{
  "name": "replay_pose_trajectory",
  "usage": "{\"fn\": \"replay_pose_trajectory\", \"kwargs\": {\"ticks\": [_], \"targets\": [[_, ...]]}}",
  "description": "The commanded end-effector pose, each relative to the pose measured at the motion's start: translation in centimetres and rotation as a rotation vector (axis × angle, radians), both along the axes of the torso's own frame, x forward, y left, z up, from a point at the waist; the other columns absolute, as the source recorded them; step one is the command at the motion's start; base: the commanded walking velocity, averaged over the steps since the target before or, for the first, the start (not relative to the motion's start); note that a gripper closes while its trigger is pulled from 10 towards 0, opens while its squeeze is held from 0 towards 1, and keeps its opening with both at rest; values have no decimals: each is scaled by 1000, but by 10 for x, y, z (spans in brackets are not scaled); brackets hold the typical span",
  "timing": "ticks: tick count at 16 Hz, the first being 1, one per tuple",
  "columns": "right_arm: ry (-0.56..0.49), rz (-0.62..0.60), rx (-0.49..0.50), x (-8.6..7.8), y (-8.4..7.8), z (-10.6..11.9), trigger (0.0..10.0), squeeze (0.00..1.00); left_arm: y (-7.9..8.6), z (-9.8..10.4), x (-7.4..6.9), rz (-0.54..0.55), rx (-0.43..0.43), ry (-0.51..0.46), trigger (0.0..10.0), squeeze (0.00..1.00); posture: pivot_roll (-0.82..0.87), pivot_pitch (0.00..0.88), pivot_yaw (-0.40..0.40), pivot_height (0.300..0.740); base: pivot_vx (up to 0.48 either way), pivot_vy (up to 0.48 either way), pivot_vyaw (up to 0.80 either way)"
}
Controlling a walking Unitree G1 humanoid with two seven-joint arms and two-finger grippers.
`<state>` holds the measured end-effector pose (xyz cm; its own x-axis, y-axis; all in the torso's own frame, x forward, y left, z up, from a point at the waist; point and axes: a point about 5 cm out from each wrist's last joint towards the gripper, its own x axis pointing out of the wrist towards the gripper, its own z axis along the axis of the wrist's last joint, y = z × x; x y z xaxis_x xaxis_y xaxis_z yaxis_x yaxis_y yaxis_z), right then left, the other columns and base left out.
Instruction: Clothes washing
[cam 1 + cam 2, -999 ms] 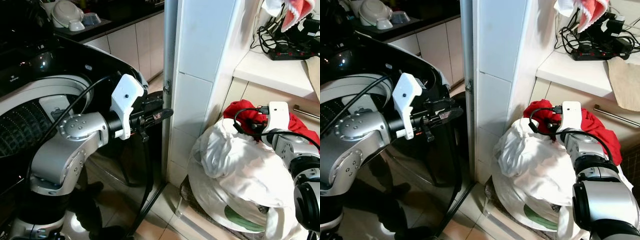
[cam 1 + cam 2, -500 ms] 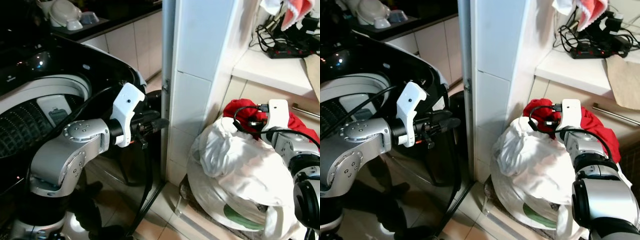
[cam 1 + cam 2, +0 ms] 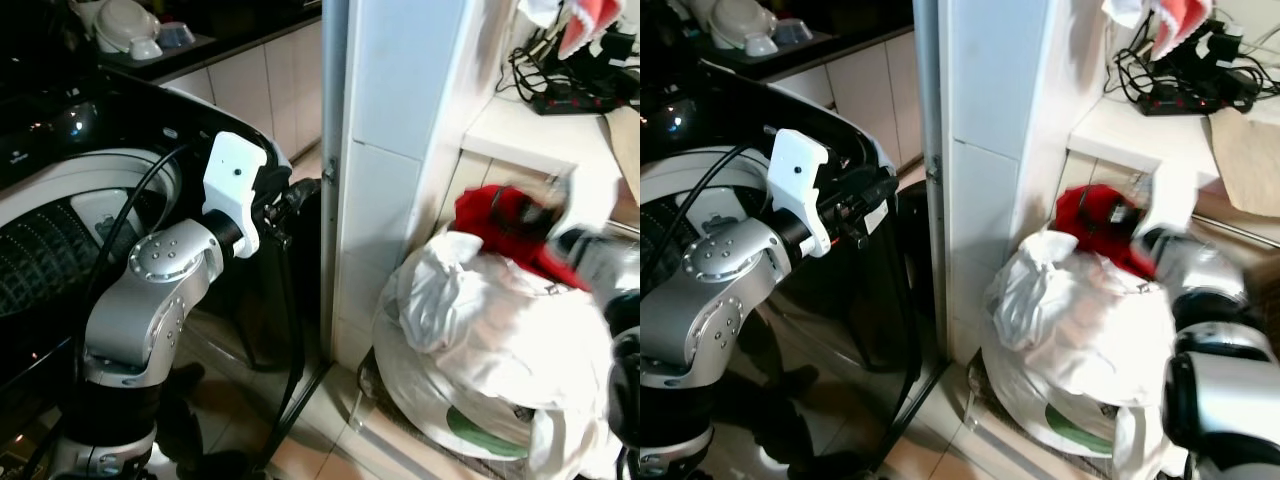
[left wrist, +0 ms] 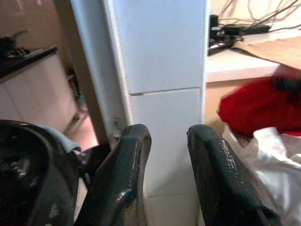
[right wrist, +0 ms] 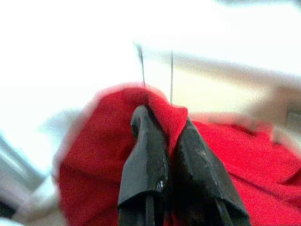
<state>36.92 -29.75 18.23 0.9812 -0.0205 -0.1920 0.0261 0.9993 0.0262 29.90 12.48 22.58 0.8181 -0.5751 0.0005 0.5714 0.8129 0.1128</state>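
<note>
Two grippers: the right gripper (image 5: 162,141) is pinching a fold of the red garment (image 3: 505,225) between nearly closed fingers, likely to lift it toward the washer.
Left gripper (image 4: 167,141): its fingers are parted, holding nothing, hovering beside the washing machine (image 3: 60,200).
Garment's place: it is lying atop the white laundry bundle (image 3: 480,340), below the worktop (image 3: 540,140).
Garment's axis: crumpled, so none can be told.

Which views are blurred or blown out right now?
Eye views: right gripper motion-smeared over the red cloth; silver left arm sharp. Right wrist view: background blown out white, fingers pinching the cloth. Left wrist view: slightly soft, evenly lit.
</note>
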Motion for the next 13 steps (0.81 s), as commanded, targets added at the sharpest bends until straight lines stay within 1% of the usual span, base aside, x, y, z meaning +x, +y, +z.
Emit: {"fn": "replay_pose_trajectory", "kwargs": {"ticks": [1,3,4,5,6,7,8,9,10,11,13], "targets": [[-196,53,7,-2,2,56,0,0,0,6,3,2,-14,-46,10000,0,-49,0,39,740,0,0,0],[-334,93,-24,-12,6,95,0,0,-5,9,3,-48,-26,-48,10000,0,-54,0,40,740,0,0,0],[-394,116,-15,-17,9,112,0,0,-7,10,3,-62,-31,-59,10000,0,-68,0,45,740,0,0,0],[-506,222,42,-32,24,157,0,0,-16,22,2,-105,-66,-112,10000,0,-77,0,42,740,0,0,0],[-569,365,89,-53,46,188,0,0,-26,37,0,-152,-97,-192,10000,0,-79,0,40,740,0,0,0],[-587,410,111,-60,52,195,0,0,-28,42,0,-156,-113,-221,10000,0,-84,0,36,740,0,0,0],[-611,481,149,-73,63,206,0,0,-33,53,-1,-174,-163,-260,10000,208,-84,0,35,740,0,0,0],[-626,527,182,-80,71,212,0,0,-37,62,-4,-224,-222,-264,10000,1000,-84,0,35,740,0,0,0],[-651,614,281,-89,88,219,0,0,-49,72,-11,-324,-269,-274,10000,1000,-88,0,34,740,0,0,0],[-649,665,329,-93,95,220,0,0,-55,75,-13,-354,-288,-285,10000,1000,-90,0,33,740,0,0,0],[-637,700,365,-96,102,217,0,0,-58,78,-12,-366,-322,-289,10000,1000,-90,0,31,740,0,0,0]]}}
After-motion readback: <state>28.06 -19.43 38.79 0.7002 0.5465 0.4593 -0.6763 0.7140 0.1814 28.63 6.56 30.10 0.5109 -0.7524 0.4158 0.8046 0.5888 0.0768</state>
